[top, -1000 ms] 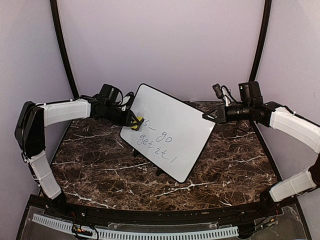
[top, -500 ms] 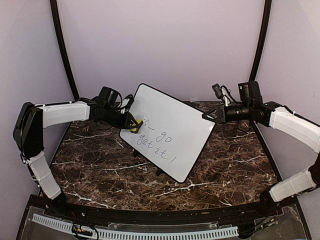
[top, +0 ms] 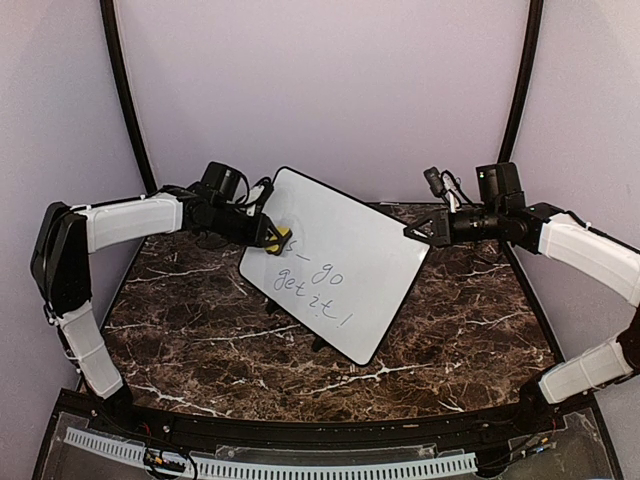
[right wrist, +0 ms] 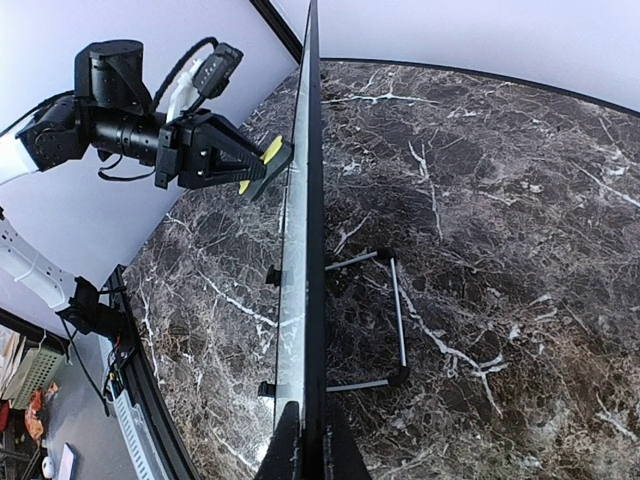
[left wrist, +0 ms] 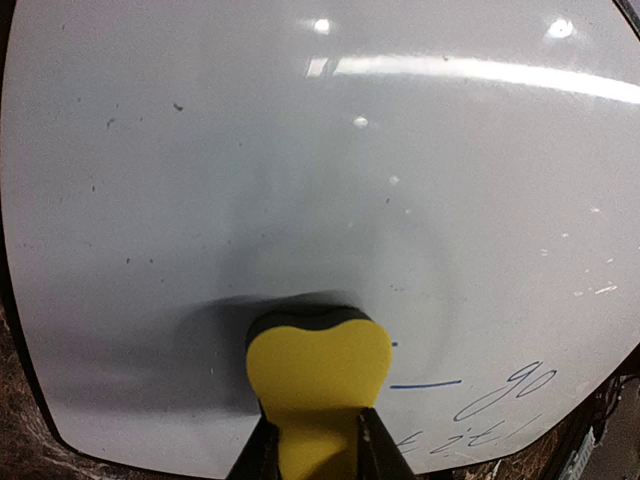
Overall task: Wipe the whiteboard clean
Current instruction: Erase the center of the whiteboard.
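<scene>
Now, left gripper [top: 268, 240] pinching yellow eraser [left wrist: 318, 365] against whiteboard [top: 350, 235], right gripper [top: 412, 236] clamped on whiteboard's edge, blue writing [top: 312, 290] below.

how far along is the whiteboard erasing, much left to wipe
Early on. Done: the whiteboard is bare in its upper area, with faint grey smears. In hand: the left gripper presses a yellow eraser against it while the right gripper clamps its edge. Left: the blue writing, "go" and "get it!".
</scene>
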`<state>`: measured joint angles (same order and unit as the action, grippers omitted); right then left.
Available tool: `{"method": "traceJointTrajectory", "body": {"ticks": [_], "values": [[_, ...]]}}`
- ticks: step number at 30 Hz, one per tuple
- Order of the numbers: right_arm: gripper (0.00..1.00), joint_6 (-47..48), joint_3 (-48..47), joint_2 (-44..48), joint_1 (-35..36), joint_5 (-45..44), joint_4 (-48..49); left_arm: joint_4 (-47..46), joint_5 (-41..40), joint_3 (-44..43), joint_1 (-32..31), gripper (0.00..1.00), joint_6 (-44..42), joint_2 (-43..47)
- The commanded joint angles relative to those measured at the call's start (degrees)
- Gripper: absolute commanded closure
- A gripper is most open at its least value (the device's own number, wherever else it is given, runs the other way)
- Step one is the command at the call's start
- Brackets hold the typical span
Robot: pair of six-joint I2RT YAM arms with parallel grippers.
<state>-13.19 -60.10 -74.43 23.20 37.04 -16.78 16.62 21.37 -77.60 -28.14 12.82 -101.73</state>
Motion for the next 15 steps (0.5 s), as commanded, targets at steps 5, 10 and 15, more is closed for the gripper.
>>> {"method": "traceJointTrajectory", "body": {"ticks": [5, 10, 15], "values": [[1.00, 6.51, -0.48, -0.14, 1.93, 2.34, 1.22, 0.10, -1.15, -4.66, -0.34, 0.96, -1.20, -1.67], [1.00, 6.51, -0.40, -0.29, 1.89, 2.38, 1.31, -1.07, -0.66, 2.66, -0.46, 0.97, -0.21, 1.68], [1.00, 6.51, -0.40, -0.51, 1.94, 2.43, 1.46, -2.00, -0.34, 9.84, -1.17, 0.96, 0.50, 4.49]]}}
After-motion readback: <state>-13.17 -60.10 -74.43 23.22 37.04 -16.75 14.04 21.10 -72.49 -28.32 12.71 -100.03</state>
